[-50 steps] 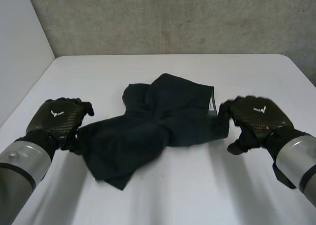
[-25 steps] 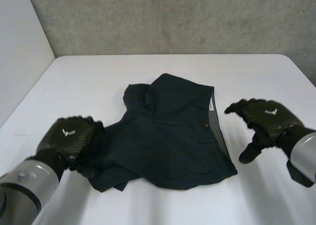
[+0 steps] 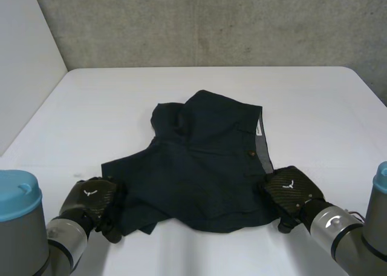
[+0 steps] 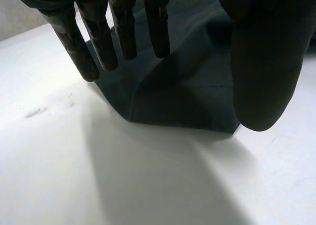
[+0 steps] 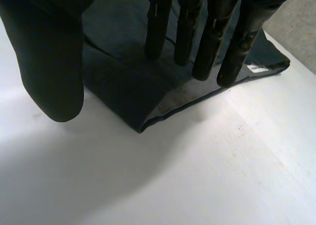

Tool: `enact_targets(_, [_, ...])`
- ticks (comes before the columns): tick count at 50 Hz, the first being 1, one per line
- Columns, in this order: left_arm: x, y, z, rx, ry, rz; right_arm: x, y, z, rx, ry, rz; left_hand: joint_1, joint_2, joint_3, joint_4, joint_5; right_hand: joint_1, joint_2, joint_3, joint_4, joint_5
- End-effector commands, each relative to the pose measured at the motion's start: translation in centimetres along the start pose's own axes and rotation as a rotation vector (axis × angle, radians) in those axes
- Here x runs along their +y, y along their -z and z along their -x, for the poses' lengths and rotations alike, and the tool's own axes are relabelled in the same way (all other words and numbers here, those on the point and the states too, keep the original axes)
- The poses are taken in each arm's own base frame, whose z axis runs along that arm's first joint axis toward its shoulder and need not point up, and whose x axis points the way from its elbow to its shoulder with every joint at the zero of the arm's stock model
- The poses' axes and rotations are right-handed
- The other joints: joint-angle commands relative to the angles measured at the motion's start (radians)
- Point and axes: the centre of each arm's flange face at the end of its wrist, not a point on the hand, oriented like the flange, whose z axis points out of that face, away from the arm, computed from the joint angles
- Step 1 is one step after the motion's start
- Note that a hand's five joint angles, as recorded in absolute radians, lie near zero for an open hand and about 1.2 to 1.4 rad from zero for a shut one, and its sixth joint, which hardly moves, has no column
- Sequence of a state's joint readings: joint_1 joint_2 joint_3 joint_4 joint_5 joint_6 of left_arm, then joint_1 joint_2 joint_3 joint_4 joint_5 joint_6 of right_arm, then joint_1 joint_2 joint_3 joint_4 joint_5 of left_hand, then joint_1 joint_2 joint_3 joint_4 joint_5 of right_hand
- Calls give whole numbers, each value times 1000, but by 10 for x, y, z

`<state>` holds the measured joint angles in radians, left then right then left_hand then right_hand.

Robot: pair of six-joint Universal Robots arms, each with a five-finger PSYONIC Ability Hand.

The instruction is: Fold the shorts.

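One pair of dark shorts (image 3: 205,161), rumpled and partly spread at the middle of the white worktop (image 3: 121,100). Waistband (image 3: 266,149) along the robot's right side, with one white label (image 3: 258,129) showing at its far end.

Two black hands on the near side — left hand (image 3: 91,198) at the near left corner of the cloth, right hand (image 3: 289,190) at the near right corner, by the near end of the waistband.

Left fingers (image 4: 101,37) straight and released, tips over the cloth's corner, thumb held apart, nothing pinched. Right fingers (image 5: 210,37) straight and released too, tips at the cloth just inside its folded edge, thumb clear of it over bare worktop.

Wide bare worktop beyond the shorts, up to the far edge under the grey concrete wall (image 3: 211,22). Open room to the left as far as the side edge by the pale side wall (image 3: 24,64), and to the right toward the rounded far corner. Only a narrow strip of worktop on the near side of the hem, around the hands.
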<state>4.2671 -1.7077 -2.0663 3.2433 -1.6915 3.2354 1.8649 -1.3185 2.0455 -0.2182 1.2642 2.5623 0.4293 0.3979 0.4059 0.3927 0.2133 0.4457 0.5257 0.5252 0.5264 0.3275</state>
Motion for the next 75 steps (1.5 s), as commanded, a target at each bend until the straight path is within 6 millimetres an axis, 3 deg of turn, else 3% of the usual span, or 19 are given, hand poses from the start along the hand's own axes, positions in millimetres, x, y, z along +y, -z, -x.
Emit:
enact_targets(1, [0,-4,3,-15,3,13,-1,-11,-2,10,7,-29,-1,30,22,35,40,226,146,147,146,170])
enact_targets(12, [0,-4,4,-18,5,11,2,-21,5,-18,17,-28,-1,30,22,35,40,376,296,296,295,319])
enact_targets(16, [1,-5,4,-17,3,15,-4,-25,1,1,25,-57,7,39,31,44,49,949,869,870,869,893])
enact_targets(22, [0,-6,4,-15,-1,14,-14,-26,-7,38,-12,-103,57,88,80,94,98,951,871,871,870,894])
enact_targets(33, [-1,-14,3,-11,-2,22,-31,-12,-20,100,-134,-153,122,153,145,158,163,951,871,871,870,894])
enact_targets(51, [-1,-25,-3,13,-8,31,-29,-6,-30,192,-181,-112,186,218,210,223,228,951,871,871,870,894])
enact_targets(67, [-3,-32,-22,62,-38,27,-29,-4,-35,248,-179,-97,192,224,216,229,234,951,871,871,870,894])
enact_targets(71, [-3,-31,-27,78,-46,24,-29,-4,-35,247,-177,-97,503,534,526,539,544,951,871,871,870,894])
enact_targets(73, [-5,-31,-30,84,-47,16,-30,-3,-35,250,-175,-101,907,938,930,944,948,951,871,871,870,894])
enact_targets(75, [-11,-30,-29,78,-44,-8,-34,-1,-37,256,-169,-111,967,998,990,1004,1008,951,871,871,870,894])
